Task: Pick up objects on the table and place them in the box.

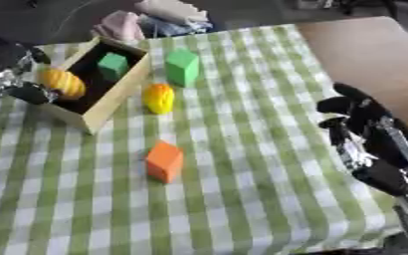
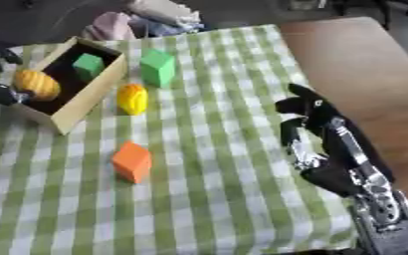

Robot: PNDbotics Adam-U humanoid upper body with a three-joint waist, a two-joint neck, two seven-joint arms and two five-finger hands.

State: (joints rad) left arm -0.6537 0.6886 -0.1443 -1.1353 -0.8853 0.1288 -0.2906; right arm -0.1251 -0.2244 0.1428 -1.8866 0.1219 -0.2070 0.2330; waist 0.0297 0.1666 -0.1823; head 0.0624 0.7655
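An open wooden box (image 1: 113,98) with a dark inside stands at the far left of the checked cloth. A small green block (image 1: 113,65) lies in it. My left hand (image 1: 14,74) reaches in from the left edge, its fingers curled round an orange-yellow ridged object (image 1: 61,83) held over the box's left part. On the cloth just right of the box are a taller green block (image 1: 181,66) and a yellow rounded object (image 1: 158,98). An orange block (image 1: 165,161) stands nearer to me. My right hand (image 2: 310,113) hangs open over the cloth's right side, holding nothing.
The green and white checked cloth (image 1: 242,149) covers most of the table. Bare brown tabletop (image 1: 368,47) shows at the far right. A bundle of pale fabric (image 1: 159,17) lies beyond the far edge, behind the box.
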